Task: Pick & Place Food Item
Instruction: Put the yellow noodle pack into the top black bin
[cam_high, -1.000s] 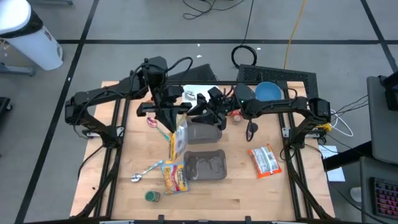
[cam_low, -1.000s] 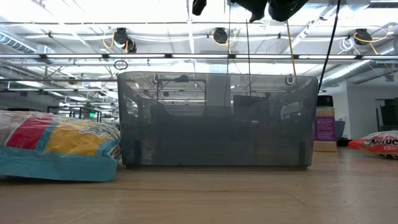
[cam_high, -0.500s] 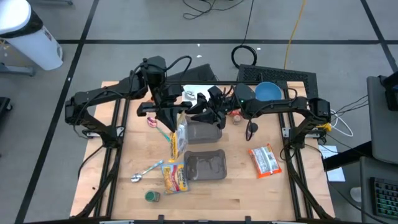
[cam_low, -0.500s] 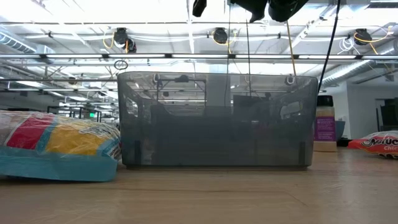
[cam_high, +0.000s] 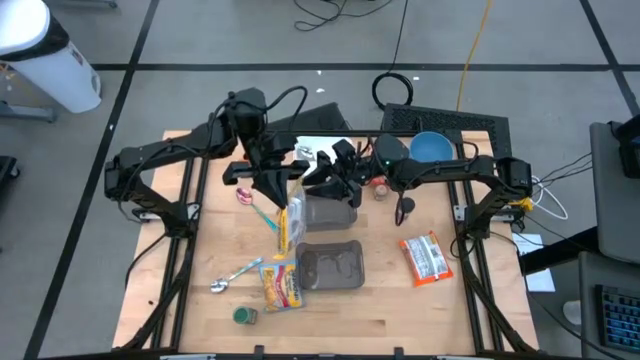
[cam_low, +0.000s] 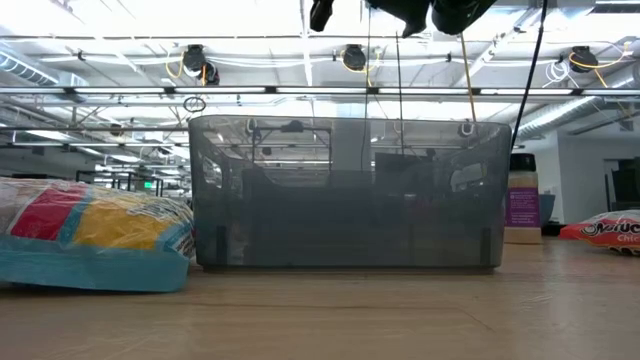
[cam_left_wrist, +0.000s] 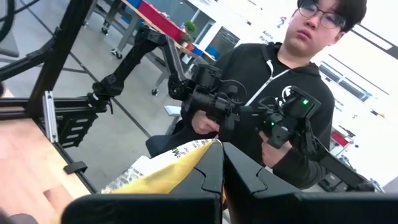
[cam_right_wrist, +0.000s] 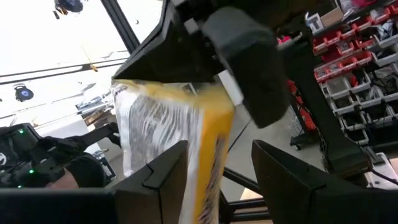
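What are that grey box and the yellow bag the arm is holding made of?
The grey box looks like smoky, see-through plastic: the room's lights show through its walls. The yellow bag, pinched by the left gripper, seems a thin glossy plastic or foil film; it crinkles and hangs limp.

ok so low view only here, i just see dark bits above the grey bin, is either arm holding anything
observer: yes, the left gripper is shut on the top edge of a yellow snack bag.
operator: and the right one
observer: the right gripper is open, with its fingertips just short of that same bag.
operator: is the bag over my bin
observer: not that I can tell. From above it hangs by the left side of a second grey tray, which sits behind the near tray.
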